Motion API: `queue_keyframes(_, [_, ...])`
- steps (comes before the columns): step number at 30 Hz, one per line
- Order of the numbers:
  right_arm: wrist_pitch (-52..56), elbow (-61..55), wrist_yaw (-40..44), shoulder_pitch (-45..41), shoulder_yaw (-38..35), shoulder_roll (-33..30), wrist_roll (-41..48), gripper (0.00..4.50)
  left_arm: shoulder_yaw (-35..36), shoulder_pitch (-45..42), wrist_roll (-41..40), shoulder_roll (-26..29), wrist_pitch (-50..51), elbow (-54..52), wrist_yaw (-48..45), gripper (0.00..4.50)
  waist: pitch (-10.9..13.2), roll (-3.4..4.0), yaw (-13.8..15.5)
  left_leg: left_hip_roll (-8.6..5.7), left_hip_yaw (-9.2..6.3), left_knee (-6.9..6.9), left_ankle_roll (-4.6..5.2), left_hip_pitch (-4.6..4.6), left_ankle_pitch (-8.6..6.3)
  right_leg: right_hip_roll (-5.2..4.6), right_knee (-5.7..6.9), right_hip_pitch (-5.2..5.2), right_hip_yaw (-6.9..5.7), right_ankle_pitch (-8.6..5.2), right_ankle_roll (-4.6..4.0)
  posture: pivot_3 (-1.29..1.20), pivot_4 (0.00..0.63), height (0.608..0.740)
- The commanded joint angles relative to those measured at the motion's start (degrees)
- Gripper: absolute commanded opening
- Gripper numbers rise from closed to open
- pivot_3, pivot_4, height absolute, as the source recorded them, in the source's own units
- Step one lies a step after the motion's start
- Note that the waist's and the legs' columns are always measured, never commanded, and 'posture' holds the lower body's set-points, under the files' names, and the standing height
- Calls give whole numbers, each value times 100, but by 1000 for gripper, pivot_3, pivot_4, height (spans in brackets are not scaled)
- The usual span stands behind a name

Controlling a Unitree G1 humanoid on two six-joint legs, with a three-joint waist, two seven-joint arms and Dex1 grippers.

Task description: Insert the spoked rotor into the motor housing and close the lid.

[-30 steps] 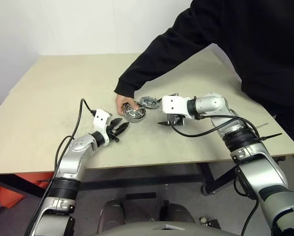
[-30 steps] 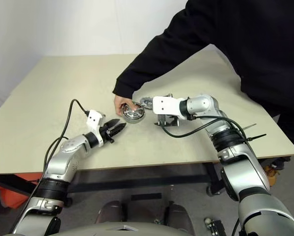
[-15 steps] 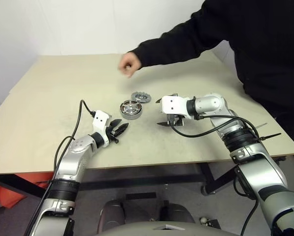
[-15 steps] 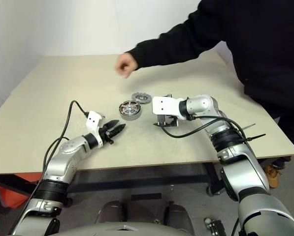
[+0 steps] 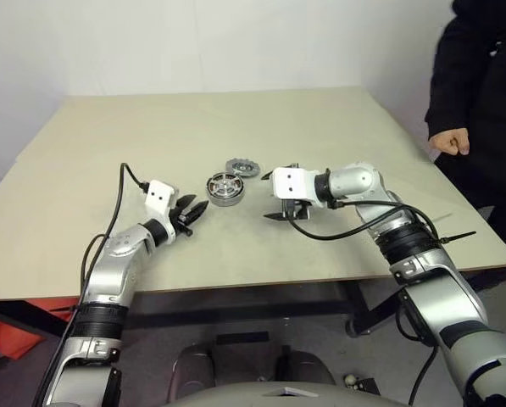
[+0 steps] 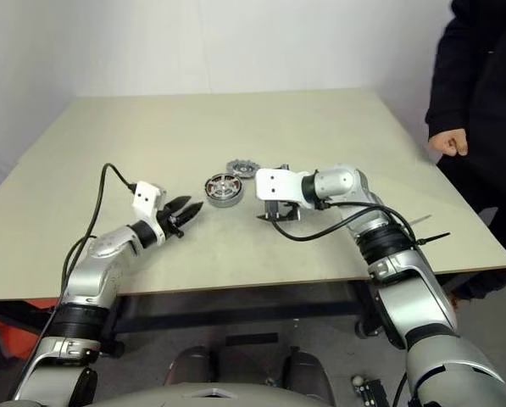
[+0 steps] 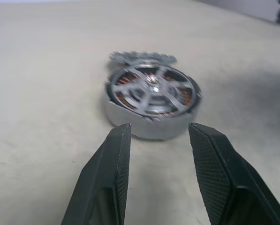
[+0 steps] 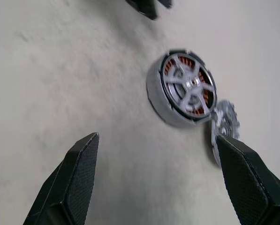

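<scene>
The motor housing [image 5: 225, 188] lies flat on the table, a silver ring with copper windings. The shiny spoked rotor [image 7: 151, 89] sits inside it, spokes facing up. Just behind the housing, toward the far side, lies the lid [image 5: 242, 167], a grey piece with a notched rim. My left gripper [image 5: 191, 209] hovers open and empty a short way left of the housing, pointing at it. My right gripper [image 8: 156, 140] is open wide and empty to the right of the housing, angled down toward the table.
A person in black stands at the table's right edge with a fist [image 5: 449, 142] held near the edge. The beige table [image 5: 151, 136] stretches bare to the left and back. Black cables run along both arms.
The person's hand, on the housing a second ago, has let go and withdrawn to the right edge. My left gripper has shifted a little left and up. The right gripper has shifted a little left.
</scene>
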Motion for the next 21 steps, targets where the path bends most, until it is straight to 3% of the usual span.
queue_keyframes(1, [-67, -82, -183, -16, 2, 139, 91, 4459, 664, -482, -817, -289, 314, -206, 335, 2088, 0, 0, 2, 0, 0, 0, 0, 0, 0, 0, 0, 0, 0, 0, 0, 0, 0, 740])
queue_keyframes(5, [51, 219, -775, -18, -162, 544, 152, 4459, 1060, -883, -1323, -473, 640, -133, 533, 2088, 1, -6, 20, 0, 0, 1, -6, 4, 4, 0, 3, 4, 0, 1, 0, 0, 0, 740])
queue_keyframes(12, [1066, 212, -1749, 271, -723, 1167, 614, 4459, 70, -776, -128, -120, -99, 420, 145, 2088, 2, -6, 19, -3, -2, -7, -5, 5, 3, 0, -7, 7, 1, 0, 0, 0, 0, 740])
queue_keyframes(16, [1374, 173, -2362, 385, -1003, 1222, 663, 4459, -47, -770, 166, -50, -472, 776, 92, 2088, 2, -7, 30, -3, -4, -8, -8, 3, 5, 0, -7, 6, 0, 0, 1, 0, 0, 740])
queue_keyframes(21, [1558, -40, -2484, 538, -1032, 1077, 660, 4459, -198, -904, 469, -5, -823, 1058, 0, 2088, 2, -7, 38, -2, -4, -9, -15, 9, 8, 0, -4, 8, 0, 0, 2, 0, 0, 740])
